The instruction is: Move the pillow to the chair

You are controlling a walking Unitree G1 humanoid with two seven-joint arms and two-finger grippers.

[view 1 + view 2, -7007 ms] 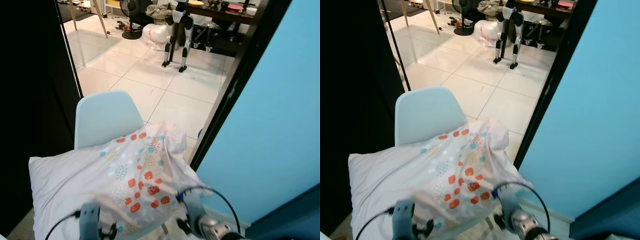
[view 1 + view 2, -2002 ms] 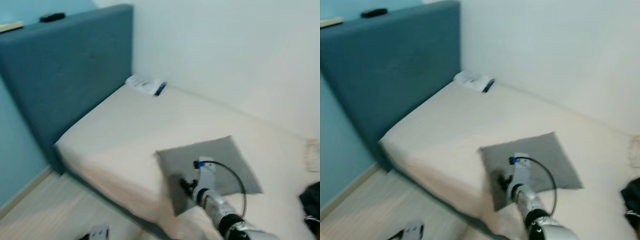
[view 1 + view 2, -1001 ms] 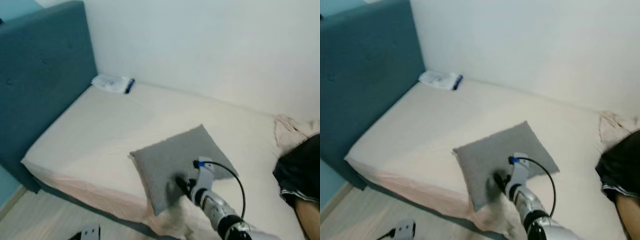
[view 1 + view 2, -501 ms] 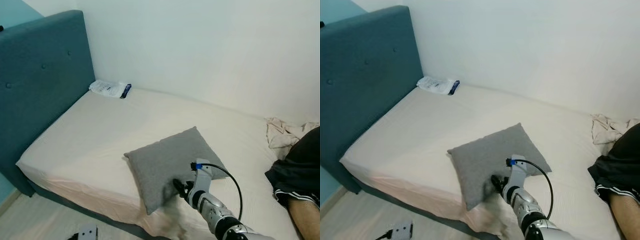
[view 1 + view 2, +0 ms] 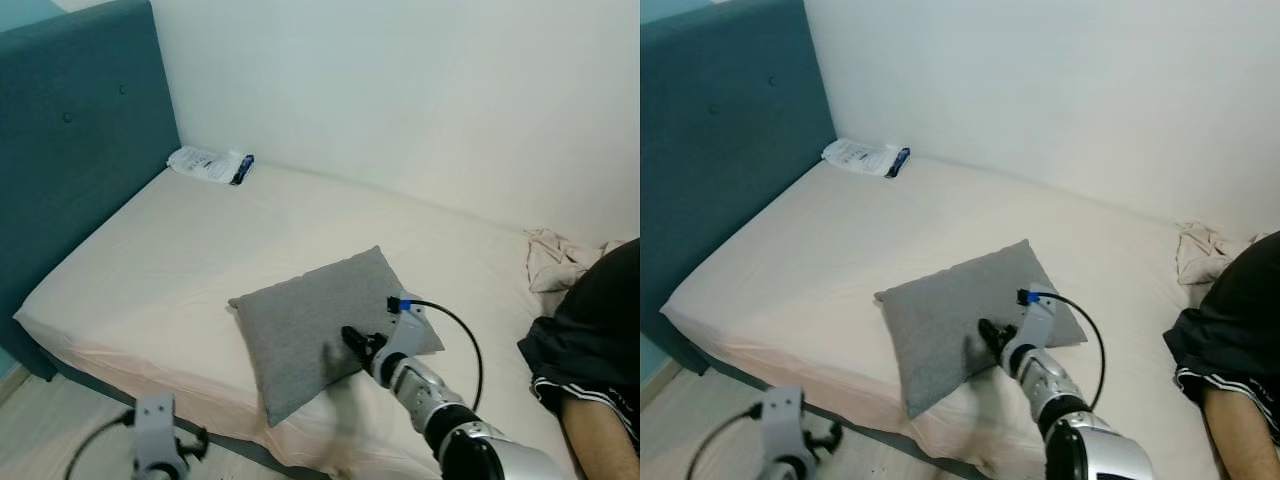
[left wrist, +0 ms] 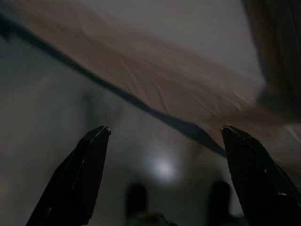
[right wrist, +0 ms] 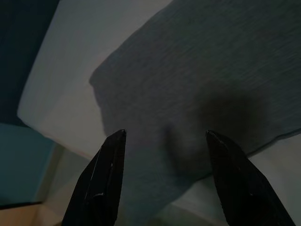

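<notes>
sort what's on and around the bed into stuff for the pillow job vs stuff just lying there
For the job:
- grey pillow on the bed
- right gripper, jaws open over the pillow
- left gripper, jaws open, low by the bed's edge

Just lying about:
- white packet by the headboard
- crumpled cloth
- a person's leg

Grey square pillow lies flat near the bed's edge

Bed: cream sheet, teal headboard at its left end. White packet in the far corner by the headboard. Crumpled cloth at right. Person's leg in black shorts, right edge.
</notes>
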